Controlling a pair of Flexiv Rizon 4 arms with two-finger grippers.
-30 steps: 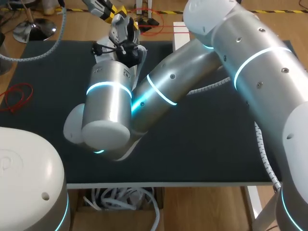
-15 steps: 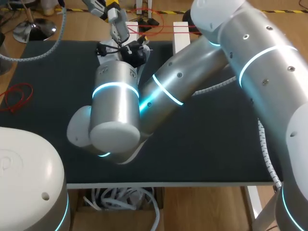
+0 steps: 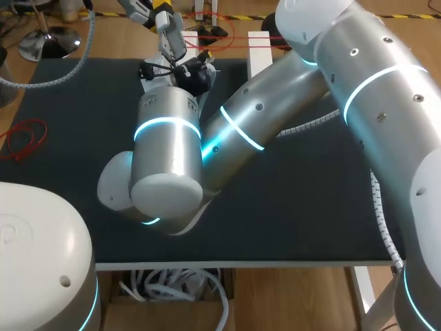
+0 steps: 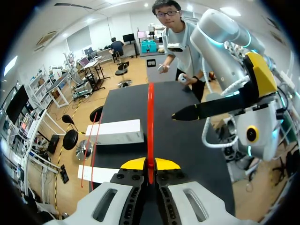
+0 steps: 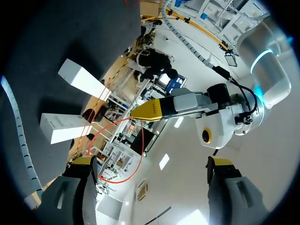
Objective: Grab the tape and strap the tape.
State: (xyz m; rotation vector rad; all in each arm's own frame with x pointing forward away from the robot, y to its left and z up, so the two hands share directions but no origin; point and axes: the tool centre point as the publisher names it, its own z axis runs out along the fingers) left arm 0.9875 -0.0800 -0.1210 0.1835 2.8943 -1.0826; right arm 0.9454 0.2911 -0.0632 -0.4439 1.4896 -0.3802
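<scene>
Between the yellow tips of the left hand (image 4: 150, 164) the red tape (image 4: 150, 112) is pinched from both sides. The left wrist view shows it only as a thin strip, edge-on, running straight ahead from the fingers over the dark worktop (image 4: 187, 140). Two white blocks (image 4: 115, 132) lie on the worktop just beside the strip.

The right wrist view adds what that view cannot show. Beyond the left hand's tips the tape curves round into a wide loop. This loop sits ahead of the right hand (image 5: 151, 161), whose fingers stand wide apart with nothing held between them. The same two blocks show there too, beside the loop.

From the head view neither grip can be judged. The right arm (image 3: 241, 131) comes in from the right and stretches across the worktop to its far left part, and its bulk covers most of the place where the hands meet. This view also shows a separate red loop (image 3: 24, 138) lying at the worktop's left edge, well apart from both hands.
</scene>
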